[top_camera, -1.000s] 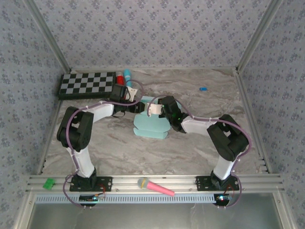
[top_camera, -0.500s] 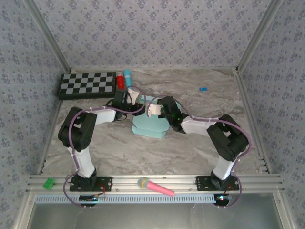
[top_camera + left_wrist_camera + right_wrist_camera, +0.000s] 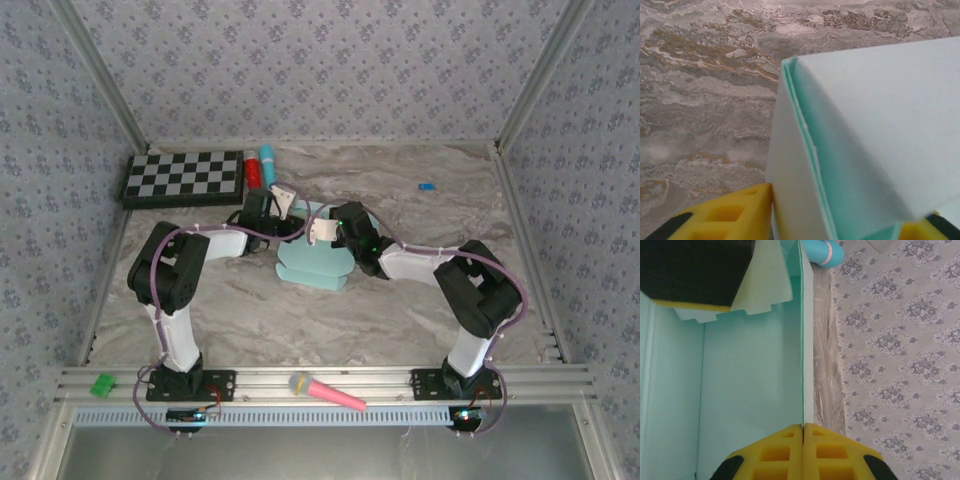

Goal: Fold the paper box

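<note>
1. Where the two arms met at mid-table, the pale aqua-blue thin-card paper box [image 3: 315, 262] lay partly folded on the grey marbled table [image 3: 400, 310].
2. In the right wrist view, the right gripper [image 3: 803, 427] had its yellow fingers pressed together on the edge of an upright panel of the box, pinching the card between them.
3. In the left wrist view, the left gripper [image 3: 840, 212] straddled a folded corner of the box. One yellow finger [image 3: 725, 212] touched the card, but I could not tell whether the jaws gripped it.
4. Beyond the box, near the back wall, a turquoise cylindrical marker [image 3: 267, 157] lay just beside a black-and-white checkerboard [image 3: 184, 177].
5. A small blue object [image 3: 425, 186] lay well apart at the far right.
6. A pink toy microphone [image 3: 328, 392] rested on the aluminium rail [image 3: 500, 380] between the arm bases.
</note>
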### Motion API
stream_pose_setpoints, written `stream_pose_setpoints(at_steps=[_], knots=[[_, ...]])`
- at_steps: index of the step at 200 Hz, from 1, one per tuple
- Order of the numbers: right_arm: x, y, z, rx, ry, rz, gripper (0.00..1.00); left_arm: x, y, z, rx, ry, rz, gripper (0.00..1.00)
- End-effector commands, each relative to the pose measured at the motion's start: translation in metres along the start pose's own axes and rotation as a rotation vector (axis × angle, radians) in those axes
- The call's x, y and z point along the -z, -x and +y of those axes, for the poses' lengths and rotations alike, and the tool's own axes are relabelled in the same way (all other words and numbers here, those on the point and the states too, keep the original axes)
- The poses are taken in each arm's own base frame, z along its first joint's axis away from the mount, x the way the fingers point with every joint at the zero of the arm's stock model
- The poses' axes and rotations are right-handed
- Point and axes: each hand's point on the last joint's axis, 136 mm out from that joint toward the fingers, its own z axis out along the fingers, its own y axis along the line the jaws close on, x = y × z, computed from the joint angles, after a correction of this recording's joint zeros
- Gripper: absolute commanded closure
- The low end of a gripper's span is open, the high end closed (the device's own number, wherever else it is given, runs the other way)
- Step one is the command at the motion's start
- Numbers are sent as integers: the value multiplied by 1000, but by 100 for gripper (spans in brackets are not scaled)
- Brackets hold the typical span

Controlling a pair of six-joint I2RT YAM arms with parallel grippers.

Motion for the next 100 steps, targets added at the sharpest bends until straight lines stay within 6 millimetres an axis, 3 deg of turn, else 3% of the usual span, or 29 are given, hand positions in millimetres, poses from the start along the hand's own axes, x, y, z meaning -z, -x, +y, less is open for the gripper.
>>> stream_pose_setpoints(at_steps=[1,86,100], knots=[[-3,11,13,-1,52,-27,100,-5,9,-4,-31,-8,-33,66],[1,20,9,-48,29,-42,100,1,6,-4,-100,45,-28,89],[2,23,6,-59,15,-47,92,1,5,-4,-110,57,-21,91]])
